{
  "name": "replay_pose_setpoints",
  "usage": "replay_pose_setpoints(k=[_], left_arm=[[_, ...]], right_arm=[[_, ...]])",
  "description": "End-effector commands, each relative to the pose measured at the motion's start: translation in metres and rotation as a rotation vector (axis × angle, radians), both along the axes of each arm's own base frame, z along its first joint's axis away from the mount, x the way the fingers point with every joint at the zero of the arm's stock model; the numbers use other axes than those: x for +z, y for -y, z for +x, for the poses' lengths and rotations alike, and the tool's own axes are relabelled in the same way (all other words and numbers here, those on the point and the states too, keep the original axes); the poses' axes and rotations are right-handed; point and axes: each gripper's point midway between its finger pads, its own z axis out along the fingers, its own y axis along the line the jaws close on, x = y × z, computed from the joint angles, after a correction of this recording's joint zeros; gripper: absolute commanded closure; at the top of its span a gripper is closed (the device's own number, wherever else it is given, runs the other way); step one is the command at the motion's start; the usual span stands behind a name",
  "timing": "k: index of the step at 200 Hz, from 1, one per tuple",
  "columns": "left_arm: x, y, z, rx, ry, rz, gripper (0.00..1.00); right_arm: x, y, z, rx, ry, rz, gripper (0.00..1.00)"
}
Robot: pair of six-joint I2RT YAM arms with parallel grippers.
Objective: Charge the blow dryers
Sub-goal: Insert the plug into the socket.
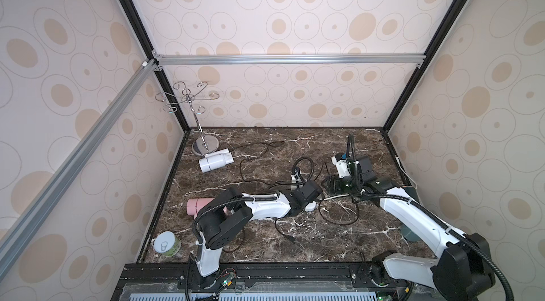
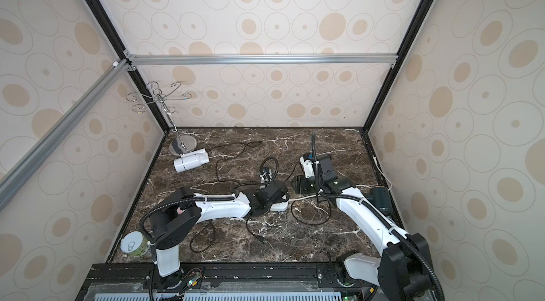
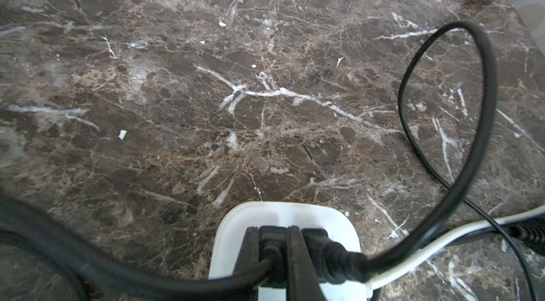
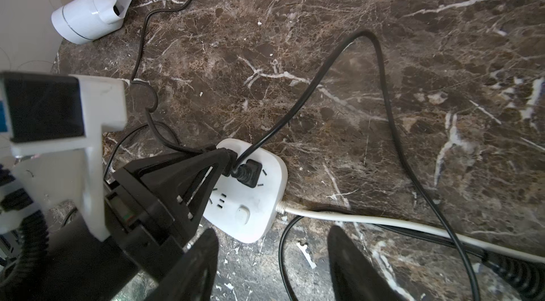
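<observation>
Left wrist view shows the left gripper pinching a black plug on the power strip, just beside the other plug, which is already in. In a top view the white blow dryer lies toward 10 o'clock from the strip. The right gripper hangs near 2 o'clock, fingers spread and empty. The left arm is nearer, so a push down looks next.

Both top views look steeply down from high on the robot's side, taking in the whole dark brown marble worktop up to the circle-patterned back wall. The left wrist view sits low and very close, facing across bare marble, its left pincer clamped on a black plug over the square white power strip. The right wrist view hangs higher, looking down on that strip and the distant white barrel-shaped blow dryer, which both top views share.
</observation>
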Motion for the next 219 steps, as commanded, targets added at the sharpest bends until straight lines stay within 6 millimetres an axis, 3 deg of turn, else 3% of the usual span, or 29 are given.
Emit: replay_pose_setpoints(k=[1, 32, 102, 156, 183, 219], left_arm=[[-0.053, -0.026, -0.035, -0.052, -0.152, 0.254, 1.0], [-0.061, -0.034, -0.041, -0.038, -0.171, 0.328, 1.0], [-0.084, -0.029, -0.058, -0.059, -0.213, 0.362, 1.0], [-0.113, -0.051, -0.078, -0.061, -0.311, 0.396, 1.0], [-0.109, -0.058, -0.068, -0.038, -0.318, 0.347, 1.0], [-0.084, -0.056, -0.029, -0.042, -0.276, 0.317, 1.0]], right_arm=[[0.005, 0.004, -0.001, -0.006, 0.012, -0.022, 0.39], [0.008, 0.007, 0.0, -0.019, 0.027, -0.024, 0.38], [0.007, 0.015, -0.001, -0.044, 0.032, -0.068, 0.38], [0.004, 0.012, -0.001, -0.028, 0.001, -0.069, 0.38], [0.004, 0.009, -0.003, -0.017, -0.012, -0.053, 0.38], [0.011, 0.001, -0.006, 0.014, 0.001, -0.003, 0.38]])
